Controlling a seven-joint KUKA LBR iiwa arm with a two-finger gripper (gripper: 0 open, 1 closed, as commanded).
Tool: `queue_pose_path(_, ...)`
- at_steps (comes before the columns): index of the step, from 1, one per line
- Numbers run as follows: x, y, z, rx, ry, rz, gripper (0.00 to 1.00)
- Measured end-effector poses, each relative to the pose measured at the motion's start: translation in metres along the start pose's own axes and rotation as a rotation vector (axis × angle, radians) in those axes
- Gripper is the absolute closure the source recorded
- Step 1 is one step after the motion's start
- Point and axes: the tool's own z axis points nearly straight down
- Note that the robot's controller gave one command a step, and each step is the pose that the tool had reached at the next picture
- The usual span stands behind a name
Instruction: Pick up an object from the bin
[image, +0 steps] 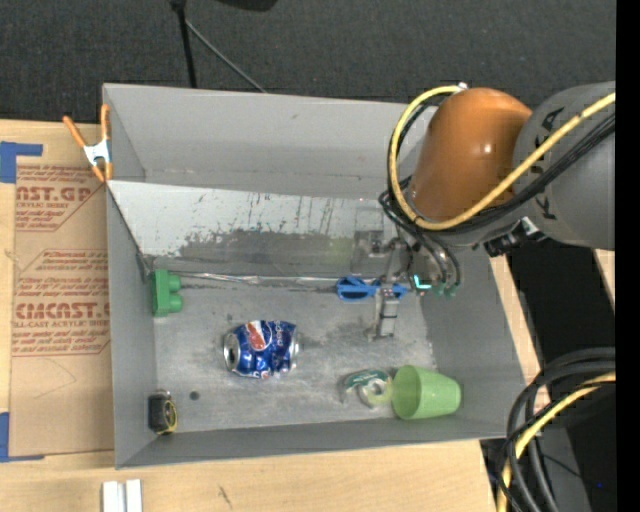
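So the arm (560, 170) is coming in from the right, with its orange cover (470, 150) and yellow cables hanging over the right half of the bin (250, 130). The tool (383, 330) is pointing down over a blue object on the bin floor, right of centre. Honestly can't tell whether it's spread wide or pinched narrow from this angle, and I'm not seeing anything gripped in it.

Nearest stuff: the blue object, right at the tool. A green plastic cup (428, 392) is lying on its side near the front right corner, just toward the front wall from the tool. A crumpled clear bit of plastic (364, 386) is sitting right at the cup's mouth, looking like it's touching it. Neither one is touching the tool.

A crushed blue, red and white soda can (260, 348) is lying to the left of the tool, around the middle of the floor and clearly apart from it. Way over at the left wall a green block (165, 293) is sitting, and a small black and yellow thing (162, 411) is tucked in the front left corner.
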Motion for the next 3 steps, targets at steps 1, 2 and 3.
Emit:
queue_pose_path(1,-0.013,-0.059,0.069,0.002,-0.002,0.047,0.00)
queue_pose_path(2,0.043,-0.111,0.053,0.002,-0.004,0.144,0.00)
queue_pose_path(3,0.069,-0.059,0.111,-0.003,0.002,0.179,0.00)
